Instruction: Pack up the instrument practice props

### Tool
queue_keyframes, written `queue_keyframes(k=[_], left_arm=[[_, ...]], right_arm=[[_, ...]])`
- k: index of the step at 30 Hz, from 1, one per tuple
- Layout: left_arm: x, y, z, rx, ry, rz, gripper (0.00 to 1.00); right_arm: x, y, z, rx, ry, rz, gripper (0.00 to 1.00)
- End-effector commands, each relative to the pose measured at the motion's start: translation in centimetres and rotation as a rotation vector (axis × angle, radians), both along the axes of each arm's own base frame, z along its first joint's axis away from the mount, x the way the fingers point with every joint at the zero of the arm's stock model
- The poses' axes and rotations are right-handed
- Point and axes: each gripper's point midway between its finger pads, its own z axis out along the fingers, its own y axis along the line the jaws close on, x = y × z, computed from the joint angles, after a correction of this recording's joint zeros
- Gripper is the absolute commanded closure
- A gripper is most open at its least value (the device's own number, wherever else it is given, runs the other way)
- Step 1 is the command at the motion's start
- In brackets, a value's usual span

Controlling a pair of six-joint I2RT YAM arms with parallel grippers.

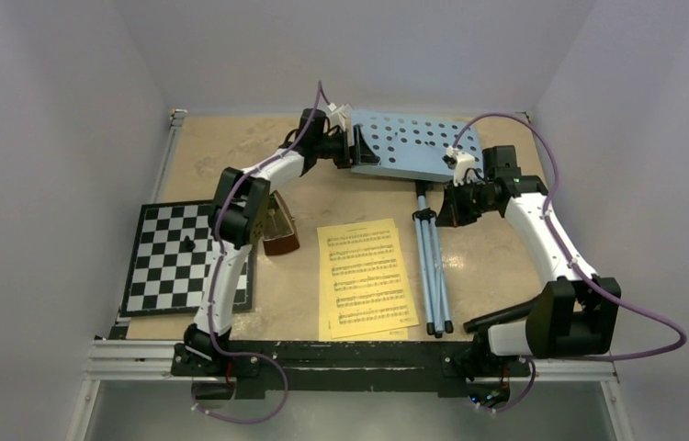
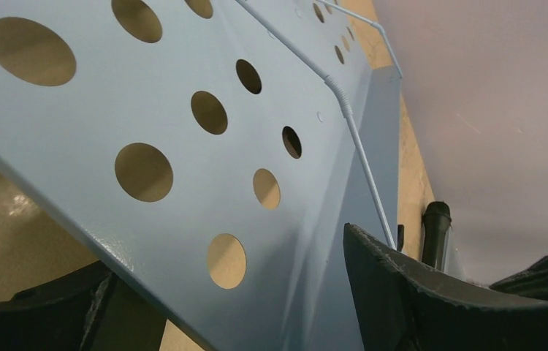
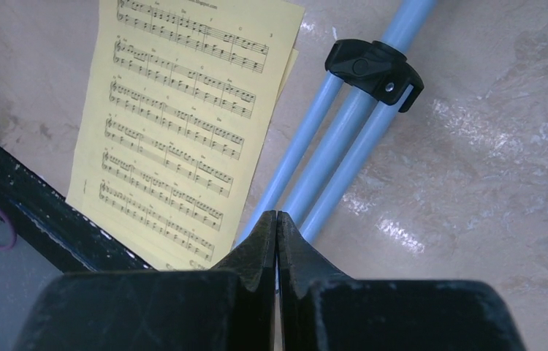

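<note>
Right claw [image 3: 277, 217] closed, left claw [image 2: 226, 252] straddling stand [image 2: 96, 110]

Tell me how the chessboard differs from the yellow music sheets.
The chessboard is black-and-white checkered; the yellow sheets carry printed staves. The chessboard is square, a small black piece on it; the sheets are oblong with nothing on top. Both lie flat on the table.

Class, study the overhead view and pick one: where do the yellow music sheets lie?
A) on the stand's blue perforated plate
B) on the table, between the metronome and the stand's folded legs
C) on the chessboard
B: the yellow sheets lie flat on the table, with the metronome on one side and the stand's legs on the other.
</note>
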Motion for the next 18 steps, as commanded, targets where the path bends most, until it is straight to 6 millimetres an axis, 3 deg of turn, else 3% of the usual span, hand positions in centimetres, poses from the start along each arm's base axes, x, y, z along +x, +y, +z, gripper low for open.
queue_keyframes(k=[1, 4, 7, 11, 12, 14, 16, 18], left_arm=[[1.3, 1.4, 5.2, 0.044, -0.097, 0.118, 0.15], [1.2, 2.3, 7.0, 0.065, -0.106, 0.176, 0.15], [0.8, 3.4, 7.7, 0.099, -0.088, 0.227, 0.02], [1.4, 4.8, 8.8, 0.157, -0.1, 0.307, 0.01], [1.6, 5.5, 8.7, 0.188, -0.092, 0.341, 0.01], [1.7, 7.0, 8.7, 0.243, -0.065, 0.412, 0.01], [1.4, 8.2, 9.2, 0.274, -0.044, 0.46, 0.01], [1.2, 9.0, 11.1, 0.267, -0.068, 0.474, 0.01]], right_arm=[[1.4, 0.4, 2.1, 0.027, -0.062, 0.009, 1.0], [1.9, 0.0, 2.2, 0.007, -0.076, 0.0, 1.0], [2.1, -0.2, 2.2, -0.009, -0.088, -0.005, 1.0], [2.3, -0.7, 1.9, -0.032, -0.086, -0.024, 1.0], [2.4, -0.9, 1.7, -0.044, -0.085, -0.037, 0.96], [2.4, -1.5, 1.4, -0.076, -0.075, -0.066, 0.75], [1.9, -1.7, 0.9, -0.088, -0.049, -0.093, 0.42], [1.2, -1.6, 0.3, -0.114, -0.024, -0.099, 0.03]])
